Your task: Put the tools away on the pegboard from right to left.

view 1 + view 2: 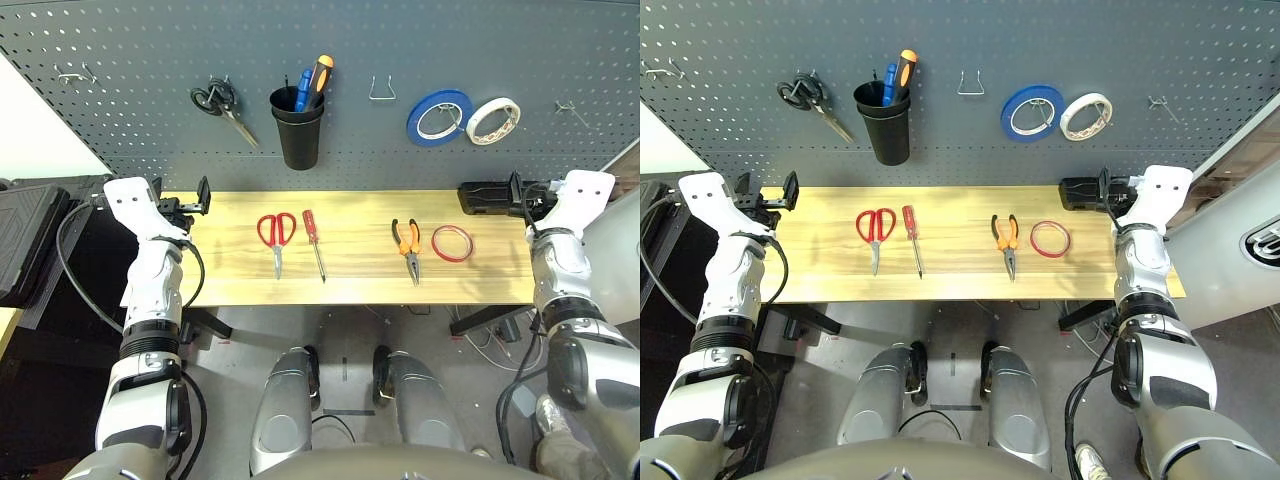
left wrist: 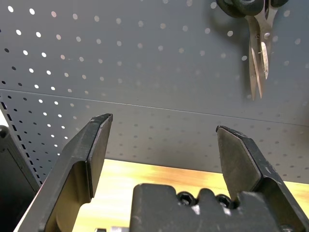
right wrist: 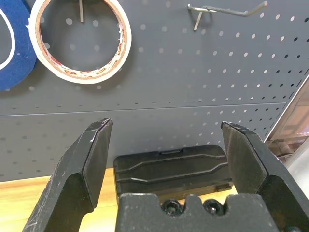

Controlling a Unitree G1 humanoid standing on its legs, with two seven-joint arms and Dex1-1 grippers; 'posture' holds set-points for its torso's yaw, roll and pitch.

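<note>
The pegboard (image 1: 330, 40), a large dark grey panel gridded with small holes, is filling the whole upper half of the head view and standing behind the far edge of the light wooden bench (image 1: 350, 285), which is stretching across the middle of the frame. Four tools are lying in a row on the bench, well apart from one another: from right to left, one thin red tape ring (image 1: 452, 243) lying flat, one pair of orange-and-black-handled pliers (image 1: 406, 243) with the nose pointing toward the bottom of the frame, one slim red-handled screwdriver (image 1: 313, 240) and one pair of red-handled scissors (image 1: 277, 235) with the blades pointing down the frame. Bare wood is lying open between the screwdriver and the pliers and along the near edge. On the pegboard, one black cup (image 1: 298, 125) is holding two tools, black-handled scissors (image 1: 222, 103) are hanging left of it, and two tape rolls, one blue (image 1: 438, 115) and one white (image 1: 493, 120), are hanging at upper right. A black case (image 1: 486, 197) is sitting at the bench's right end. The left gripper (image 1: 205, 195) and the right gripper (image 1: 516, 193) are hovering at the bench's two ends, both spread wide with nothing between the fingers.
</note>
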